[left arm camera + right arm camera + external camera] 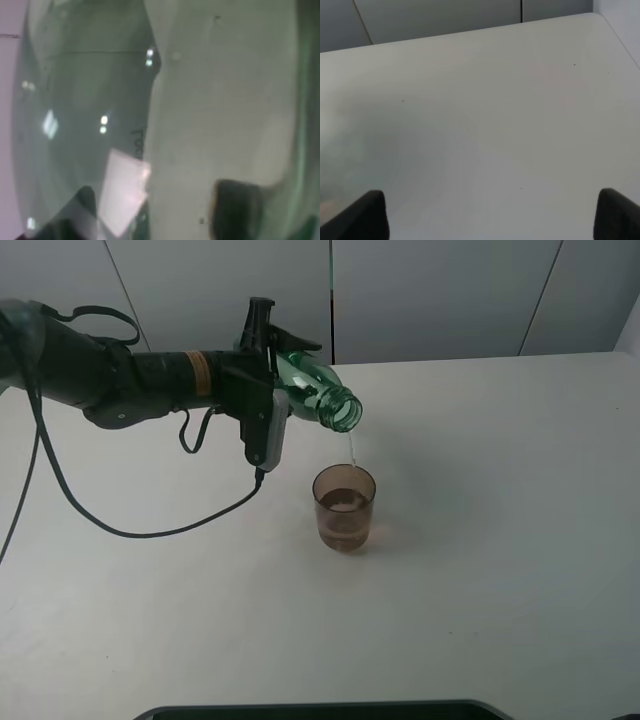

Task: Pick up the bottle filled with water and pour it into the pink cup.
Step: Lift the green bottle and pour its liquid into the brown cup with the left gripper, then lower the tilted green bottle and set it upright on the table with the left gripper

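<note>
**Q:** What does the high camera show?

**A:** A white table [500, 570] with the pink cup [344, 508] standing upright near its middle. Above the cup and to its left, the left gripper [270, 368] reaches in from the left side. It is clamped on the body of the bottle [318, 392], which is green, clear and has no cap.

**Q:** How is the bottle held?

**A:** It is tipped well over, with the open neck pointing down and to the right. The mouth sits just above the cup's rim and does not touch it. A thin stream of water [352, 450] falls from the mouth into the cup.

**Q:** So how far along is the job?

**A:** The pickup is done and the pour is under way. The cup looks partly filled, with a water line visible through its wall. I cannot tell how much water the bottle holds. In the left wrist view, green plastic fills most of the picture. What looks left is to finish emptying the bottle, and perhaps to set it down.

**Q:** And the other arm?

**A:** The right gripper [492, 220] appears only in its own wrist view. Its two dark fingertips stand wide apart over bare table, with nothing between them. It is out of the high camera's picture and plays no part in the pour.
</note>
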Robot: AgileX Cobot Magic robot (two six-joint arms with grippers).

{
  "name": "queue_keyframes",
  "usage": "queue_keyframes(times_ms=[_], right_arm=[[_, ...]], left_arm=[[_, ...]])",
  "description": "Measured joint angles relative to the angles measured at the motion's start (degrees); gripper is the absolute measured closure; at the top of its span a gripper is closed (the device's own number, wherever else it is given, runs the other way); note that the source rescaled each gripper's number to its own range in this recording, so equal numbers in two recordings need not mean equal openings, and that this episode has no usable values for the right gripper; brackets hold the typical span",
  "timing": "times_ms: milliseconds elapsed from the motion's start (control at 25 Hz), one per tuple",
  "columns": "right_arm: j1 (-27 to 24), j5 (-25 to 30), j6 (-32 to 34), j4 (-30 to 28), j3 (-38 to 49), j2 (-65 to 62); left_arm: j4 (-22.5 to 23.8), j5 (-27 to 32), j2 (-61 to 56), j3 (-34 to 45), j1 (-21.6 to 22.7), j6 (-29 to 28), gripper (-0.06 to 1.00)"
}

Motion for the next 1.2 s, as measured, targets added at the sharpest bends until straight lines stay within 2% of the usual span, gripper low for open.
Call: queue_keyframes(times_ms=[160, 280, 440, 560, 680, 840, 1080, 1200], right_arm=[[0.0, 0.0, 0.0, 0.0, 0.0, 0.0], [0.0, 0.0, 0.0, 0.0, 0.0, 0.0], [0.0, 0.0, 0.0, 0.0, 0.0, 0.0], [0.0, 0.0, 0.0, 0.0, 0.0, 0.0], [0.0, 0.0, 0.0, 0.0, 0.0, 0.0], [0.0, 0.0, 0.0, 0.0, 0.0, 0.0], [0.0, 0.0, 0.0, 0.0, 0.0, 0.0], [0.0, 0.0, 0.0, 0.0, 0.0, 0.0]], left_arm=[[0.0, -0.6, -0.9, 0.1, 0.0, -2.1, 0.92], [0.0, -2.4, -2.1, 0.3, 0.0, -6.3, 0.92], [-1.6, -5.4, -4.4, 0.4, 0.0, -16.2, 0.92], [-5.1, -8.7, -6.6, 0.4, 0.0, -25.6, 0.92], [-10.1, -10.4, -9.4, 0.4, 0.0, -35.4, 0.92], [-18.6, -10.9, -11.5, 0.4, 0.0, -44.1, 0.92], [-35.7, -7.5, -11.7, 0.4, 0.0, -48.6, 0.92], [-40.8, -6.7, -11.7, 0.9, 0.1, -48.8, 0.92]])
